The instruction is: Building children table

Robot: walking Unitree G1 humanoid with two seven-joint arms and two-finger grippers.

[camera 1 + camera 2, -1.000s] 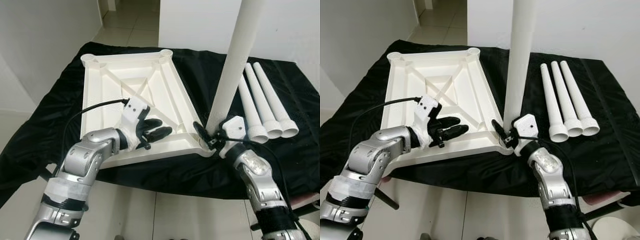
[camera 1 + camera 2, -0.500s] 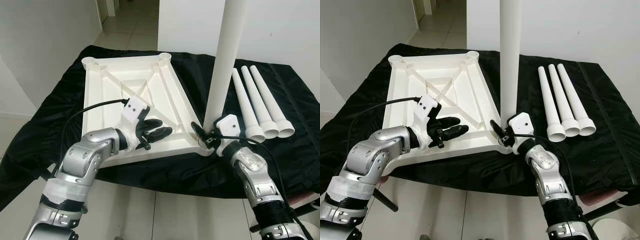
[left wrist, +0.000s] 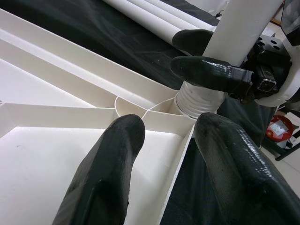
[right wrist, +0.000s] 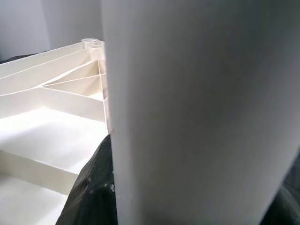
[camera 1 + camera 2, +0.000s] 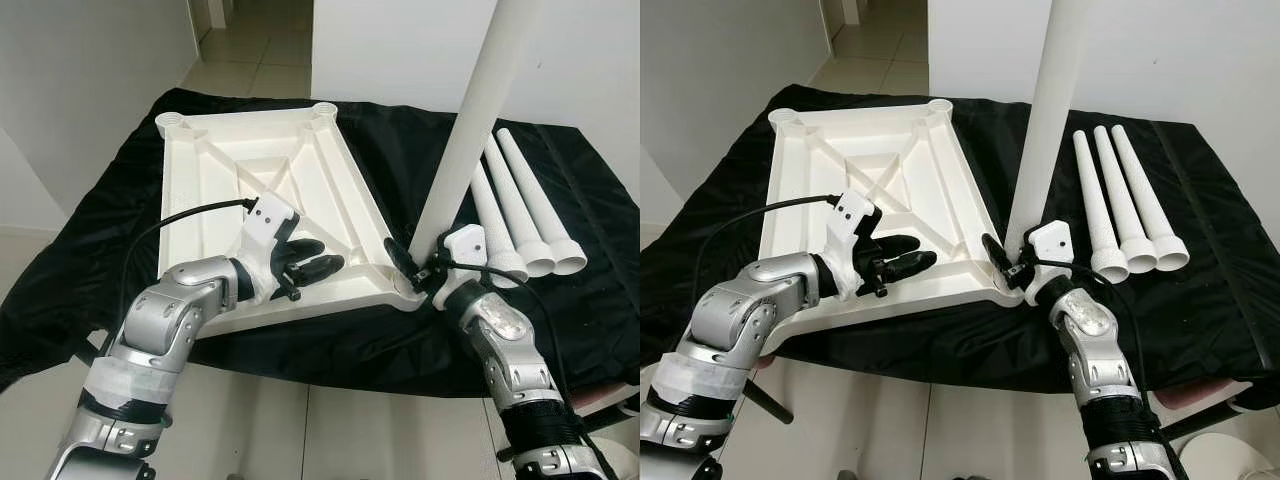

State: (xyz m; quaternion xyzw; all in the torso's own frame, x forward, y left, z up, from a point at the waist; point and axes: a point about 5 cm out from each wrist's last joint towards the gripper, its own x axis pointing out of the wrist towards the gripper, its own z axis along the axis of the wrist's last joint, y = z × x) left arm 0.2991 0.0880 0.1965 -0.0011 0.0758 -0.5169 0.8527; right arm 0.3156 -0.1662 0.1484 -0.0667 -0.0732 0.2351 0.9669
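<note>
At near corner socket: right gripper [image 5: 418,272] clamps tall white plastic leg [image 5: 470,130], tilted; straighten it before you press.

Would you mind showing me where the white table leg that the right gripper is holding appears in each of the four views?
Left eye view: table leg rises tilted from the tabletop's near right corner socket.
Right eye view: same table leg, leaning right, right gripper at its base.
Left wrist view: upper right, its ribbed end entering the socket.
Right wrist view: a broad white surface up close.
Shared landmark: the white ribbed tabletop.
</note>
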